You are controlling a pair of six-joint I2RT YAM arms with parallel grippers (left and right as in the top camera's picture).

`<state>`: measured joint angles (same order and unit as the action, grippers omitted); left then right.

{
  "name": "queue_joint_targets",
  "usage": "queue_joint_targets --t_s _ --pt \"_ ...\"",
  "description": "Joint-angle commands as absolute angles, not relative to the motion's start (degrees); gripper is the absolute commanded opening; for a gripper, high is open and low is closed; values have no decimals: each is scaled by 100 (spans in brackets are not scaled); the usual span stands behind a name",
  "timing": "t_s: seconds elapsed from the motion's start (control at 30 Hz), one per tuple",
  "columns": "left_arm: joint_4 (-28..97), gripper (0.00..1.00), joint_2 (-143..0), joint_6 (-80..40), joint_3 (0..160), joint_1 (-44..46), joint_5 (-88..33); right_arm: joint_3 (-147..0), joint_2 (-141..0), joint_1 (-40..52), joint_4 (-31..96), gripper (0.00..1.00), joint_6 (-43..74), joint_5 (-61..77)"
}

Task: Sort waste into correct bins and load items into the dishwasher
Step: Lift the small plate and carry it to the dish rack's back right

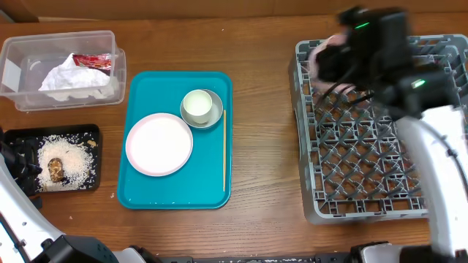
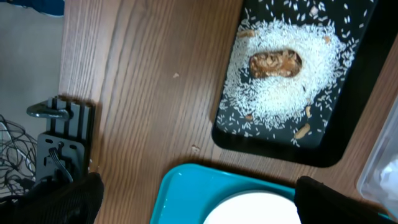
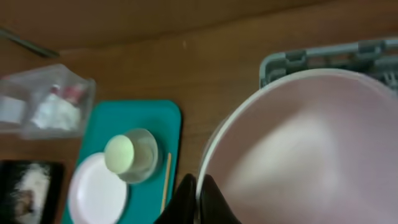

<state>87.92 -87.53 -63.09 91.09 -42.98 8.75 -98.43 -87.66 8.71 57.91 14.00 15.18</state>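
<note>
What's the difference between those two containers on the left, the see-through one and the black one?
The clear tub is deep; the black tray is shallow. The tub holds a crumpled white napkin and a red wrapper; the tray holds rice-like scraps around a brown lump. Both are rectangular and sit left of the teal tray.

Tabletop [image 1: 263, 44] is brown wood with visible grain, pretty matt. The big plate [image 3: 298, 149] pinched in the right end effector [image 3: 199, 202] looks smooth and a bit glossy. The dish rack [image 3: 323, 59] behind it is dull grey plastic. Just ahead of the left end effector [image 2: 199, 208], the black tray [image 2: 273, 149] is shiny plastic under grainy white rice [image 2: 280, 93]. The teal tray [image 2: 180, 193] to its right is smooth plastic. Far from the right one there's a clear plastic tub [image 1: 58, 35] with a crumpled paper napkin [image 1: 69, 79] and a shiny foil wrapper [image 1: 93, 61].
</note>
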Motion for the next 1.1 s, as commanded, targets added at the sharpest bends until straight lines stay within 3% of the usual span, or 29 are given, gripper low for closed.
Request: queue_joint_targets --t_s 0.0,0.13,0.4,0.6,0.8,1.07 --pt "8796 100 -8766 -6410 9085 -4311 895 -9653 -9277 -353 5347 4 530 5201" --pt "8799 100 -8766 -6410 9085 -4311 897 -9561 -10175 -930 4703 4 548 6757" --pt "8799 100 -8766 -6410 9085 -4311 897 -9561 -11295 -1111 4466 4 725 6912" --pt "8796 100 -8766 -6410 9085 -4311 897 -9564 -11292 -1605 4598 4 764 7043" --pt "8799 100 -8766 -6410 9085 -4311 895 -9564 -11236 -2469 4707 4 703 8305" --pt "8799 100 -8766 -6410 9085 -4311 895 -9564 -11236 -3726 5531 4 397 7889"
